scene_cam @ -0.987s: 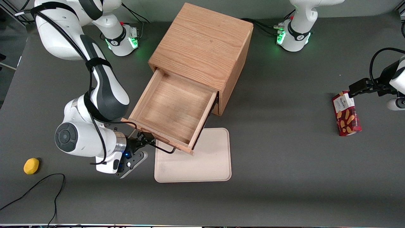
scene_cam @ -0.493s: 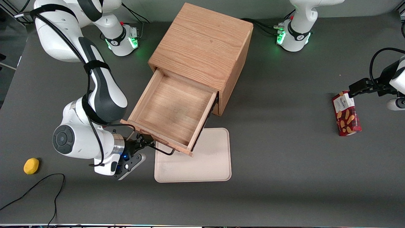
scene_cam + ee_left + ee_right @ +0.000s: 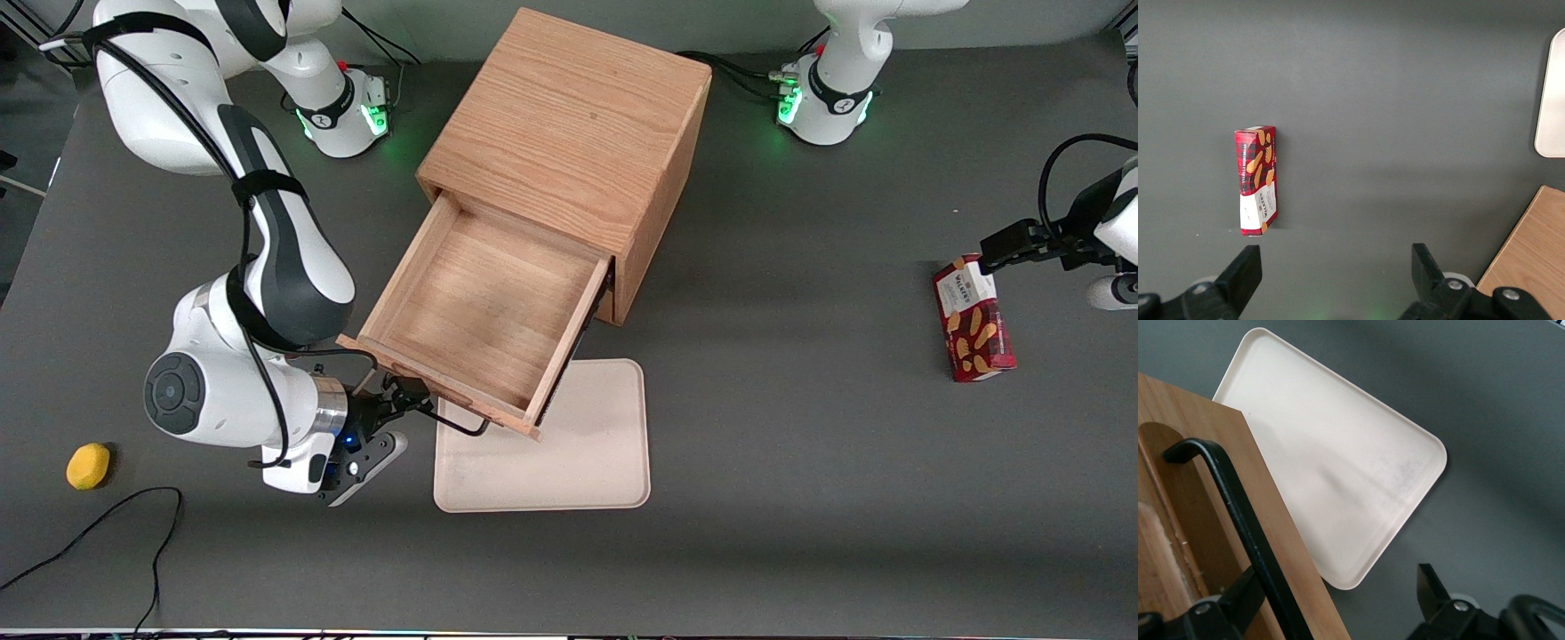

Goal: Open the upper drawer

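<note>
The upper drawer [image 3: 484, 316] is pulled well out of the oak cabinet [image 3: 569, 124], which stands near the worktop [image 3: 800, 498] edge farthest from the front camera. Its shallow wooden box is bare inside, and its light wood front overhangs the corner of a cream tray [image 3: 569, 453] lying flat on the worktop, nearer the front camera than the cabinet. The thin black bar handle [image 3: 1238, 513] runs across the drawer front.

The end effector [image 3: 411, 402] sits at the handle's end toward the working arm's side of the worktop, just in front of the drawer front. In the right wrist view its fingers [image 3: 1245, 593] are spread: one fingertip lies against the handle, the second stands well apart from it over the bare worktop, so nothing is pinched.

A yellow lemon-like object [image 3: 88, 466] rests near the working arm's end of the worktop, beside a loose black cable [image 3: 107, 520]. A red biscuit box [image 3: 973, 320] lies toward the parked arm's end.
</note>
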`<state>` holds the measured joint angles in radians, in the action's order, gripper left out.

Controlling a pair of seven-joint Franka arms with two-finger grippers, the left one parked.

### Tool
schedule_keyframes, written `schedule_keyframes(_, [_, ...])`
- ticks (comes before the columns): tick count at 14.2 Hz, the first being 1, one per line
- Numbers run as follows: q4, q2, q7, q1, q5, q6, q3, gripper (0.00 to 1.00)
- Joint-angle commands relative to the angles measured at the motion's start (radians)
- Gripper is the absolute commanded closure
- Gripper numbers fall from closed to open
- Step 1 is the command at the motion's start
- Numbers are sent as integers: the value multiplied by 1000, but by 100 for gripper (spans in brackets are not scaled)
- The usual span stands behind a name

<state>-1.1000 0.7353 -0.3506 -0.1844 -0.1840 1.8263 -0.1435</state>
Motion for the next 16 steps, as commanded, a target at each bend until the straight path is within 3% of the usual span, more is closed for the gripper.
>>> schedule_keyframes(1, [52,10,-8,14,-9,-27,4,0])
schedule_keyframes(8, [49,-72,-4,10,4,-200,68,0])
schedule_keyframes(11, [19,-141,2,14,79,-290,70,0])
schedule_keyframes(13, [-62,-221,8,10,113,-353,102,0])
schedule_keyframes(16, [-294,-403,8,10,113,-352,171,0])
